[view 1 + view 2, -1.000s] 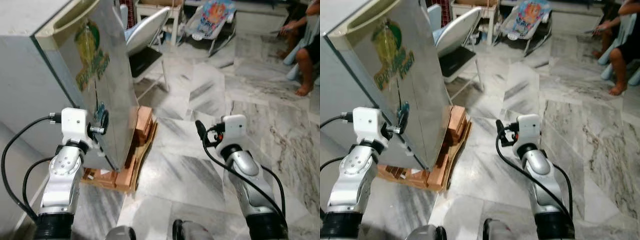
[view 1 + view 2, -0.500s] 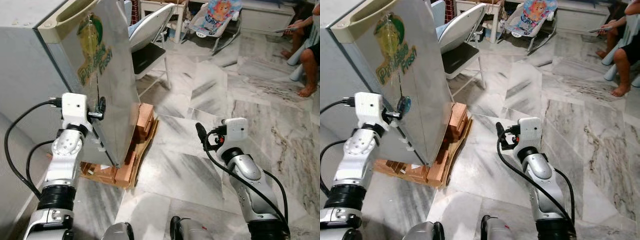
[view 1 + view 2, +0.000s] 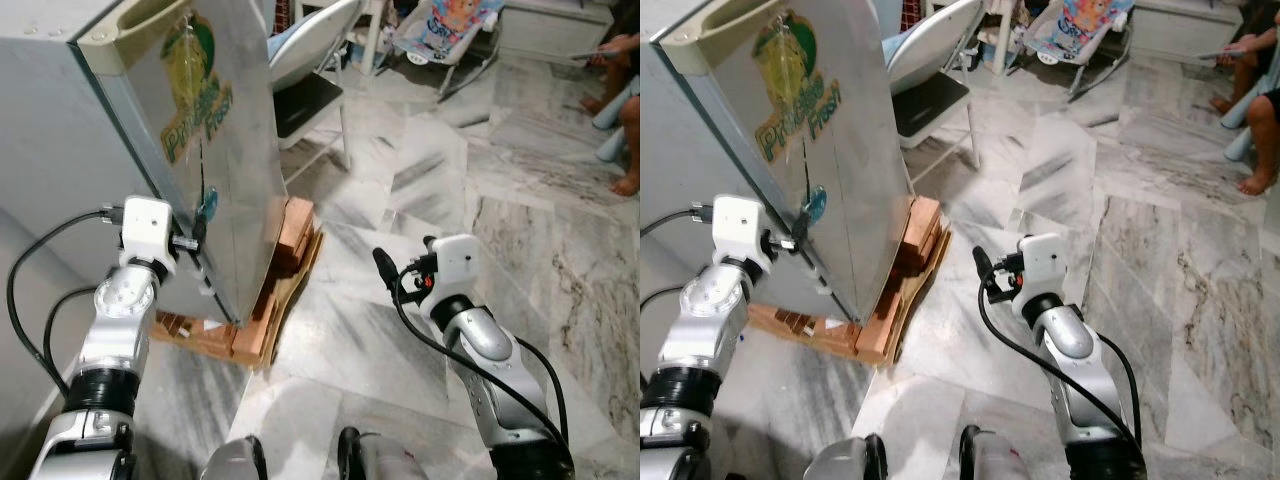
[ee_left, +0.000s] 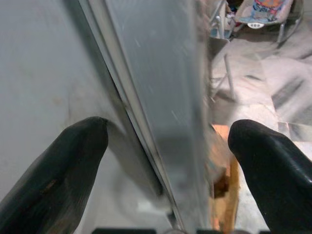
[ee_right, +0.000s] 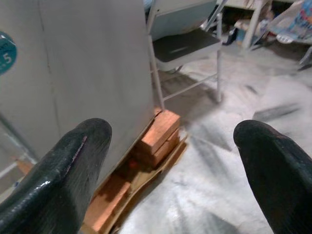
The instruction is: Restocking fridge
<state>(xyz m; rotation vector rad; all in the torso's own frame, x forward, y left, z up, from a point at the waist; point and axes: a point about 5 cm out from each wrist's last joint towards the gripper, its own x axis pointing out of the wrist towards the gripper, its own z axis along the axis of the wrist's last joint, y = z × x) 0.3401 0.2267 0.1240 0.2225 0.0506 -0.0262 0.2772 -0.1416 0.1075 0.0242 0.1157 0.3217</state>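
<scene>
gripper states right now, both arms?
Left gripper: open, jaws straddling the fridge door edge, holding nothing.
Right gripper: open, empty, held over the marble floor.

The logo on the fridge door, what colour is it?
The logo on the grey fridge door is green and yellow, clearest in the right eye view.

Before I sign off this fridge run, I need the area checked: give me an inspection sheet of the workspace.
Surface: marble floor, bare near the robot.
Job's things: fridge on a wooden pallet, door shut or nearly so.
Clutter: nothing seen.
Grippers: left gripper open, straddling the door edge; right gripper open, held over the floor.
Cables: black cables looped along both arms.
Surroundings: folding chair, baby bouncer, seated person.
</scene>
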